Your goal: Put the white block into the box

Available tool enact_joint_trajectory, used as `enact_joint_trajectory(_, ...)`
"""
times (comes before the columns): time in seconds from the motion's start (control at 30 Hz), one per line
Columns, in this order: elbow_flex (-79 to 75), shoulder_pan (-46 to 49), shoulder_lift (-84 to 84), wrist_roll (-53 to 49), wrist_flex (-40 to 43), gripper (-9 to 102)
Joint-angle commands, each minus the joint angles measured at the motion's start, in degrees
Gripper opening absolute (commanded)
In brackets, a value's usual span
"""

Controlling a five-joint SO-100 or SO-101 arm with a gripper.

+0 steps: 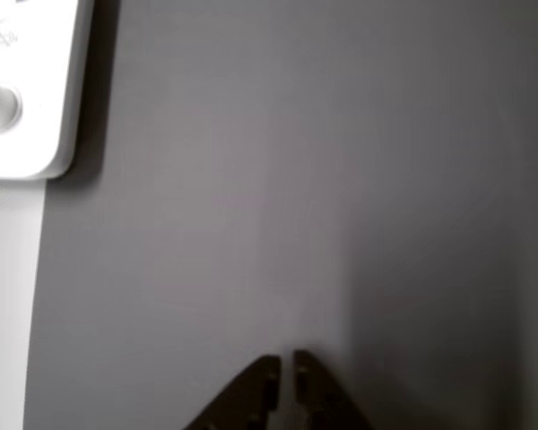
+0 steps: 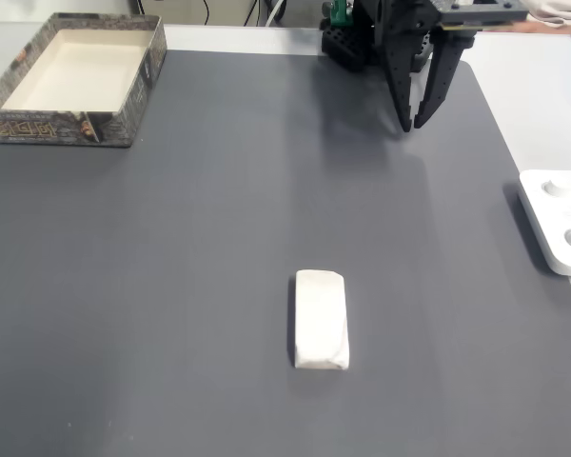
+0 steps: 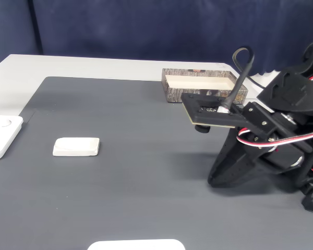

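Observation:
The white block (image 2: 321, 331) lies flat on the dark grey mat, near its middle in a fixed view, and at the left (image 3: 76, 147) in the other fixed view. The box (image 2: 62, 127) (image 3: 175, 94), cream inside with a speckled rim, stands at the mat's far left corner, seen behind the arm. My gripper (image 2: 412, 124) hangs over the mat's far edge, well away from both, pointing down with its tips together and nothing between them. Its two dark tips (image 1: 287, 363) nearly touch above bare mat in the other view. In the side-on fixed view the gripper (image 3: 213, 181) sits just above the mat.
A flat white device with round buttons (image 2: 561, 224) lies at the mat's right edge, also seen in the other views (image 1: 27, 90) (image 3: 2, 135). Another white object (image 3: 135, 245) pokes in at the bottom edge. The pale table surrounds the mat.

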Motion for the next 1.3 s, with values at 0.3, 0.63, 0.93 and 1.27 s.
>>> enact_joint_trajectory(0.3,1.14,-0.7,1.93,0.18,0.09,-2)
enact_joint_trajectory(0.63,1.14,-0.7,1.93,0.18,0.09,-2)
enact_joint_trajectory(0.93,1.14,-2.29,2.02,-2.81,-0.18,-2)
enact_joint_trajectory(1.27,-6.15,1.05,-8.61,-5.71,-3.52,-2)
